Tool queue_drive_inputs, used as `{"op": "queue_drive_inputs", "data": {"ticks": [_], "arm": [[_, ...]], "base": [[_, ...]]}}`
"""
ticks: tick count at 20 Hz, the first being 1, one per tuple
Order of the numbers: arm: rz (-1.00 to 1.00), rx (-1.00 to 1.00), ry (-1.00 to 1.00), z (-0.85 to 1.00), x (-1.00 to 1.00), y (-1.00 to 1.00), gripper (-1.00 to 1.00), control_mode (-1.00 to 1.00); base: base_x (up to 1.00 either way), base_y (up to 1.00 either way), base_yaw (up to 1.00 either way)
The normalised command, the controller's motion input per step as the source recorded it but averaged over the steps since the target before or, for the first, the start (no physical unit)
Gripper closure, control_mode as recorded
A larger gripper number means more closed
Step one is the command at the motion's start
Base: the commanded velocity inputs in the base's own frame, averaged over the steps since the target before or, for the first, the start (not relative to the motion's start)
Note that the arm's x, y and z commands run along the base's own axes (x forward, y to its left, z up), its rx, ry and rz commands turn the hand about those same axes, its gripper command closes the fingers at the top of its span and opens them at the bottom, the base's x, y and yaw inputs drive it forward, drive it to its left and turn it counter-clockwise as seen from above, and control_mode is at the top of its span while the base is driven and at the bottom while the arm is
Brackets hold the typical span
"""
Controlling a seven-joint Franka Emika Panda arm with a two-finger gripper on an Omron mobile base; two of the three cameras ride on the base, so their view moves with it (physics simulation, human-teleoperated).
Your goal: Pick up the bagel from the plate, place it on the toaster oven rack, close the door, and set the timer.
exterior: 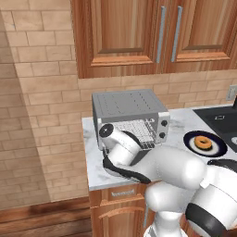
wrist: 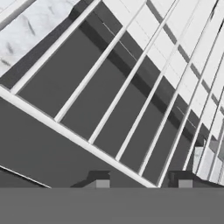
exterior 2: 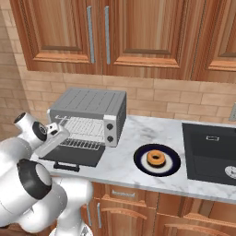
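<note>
While on plate (exterior 2: 171,169), bagel (exterior 2: 156,159) untouched.

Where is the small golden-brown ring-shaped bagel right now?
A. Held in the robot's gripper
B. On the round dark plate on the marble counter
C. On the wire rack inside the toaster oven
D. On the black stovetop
B: the small golden-brown ring-shaped bagel lies in the middle of the round dark plate on the marble counter, to the right of the grey toaster oven, whose door hangs open.
</note>
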Motion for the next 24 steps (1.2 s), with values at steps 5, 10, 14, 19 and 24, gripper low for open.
{"op": "queue_drive_inputs", "data": {"ticks": [5,10,14,19,24], "arm": [[0.00,0.00,0.08,-0.15,-0.36,0.00,1.00,-1.00],[0.00,0.00,0.00,-0.04,-0.28,-0.01,-1.00,-1.00],[0.00,0.06,-0.08,0.42,-0.49,-0.26,-1.00,-1.00],[0.00,0.24,-0.03,0.97,-0.43,-0.49,-1.00,-1.00],[-0.04,0.28,0.01,0.96,-0.04,-0.69,-1.00,-1.00]], "base": [[0.00,0.00,0.00],[0.00,0.00,0.00],[0.00,0.00,0.00],[0.00,0.00,0.00],[0.00,0.00,0.00]]}}
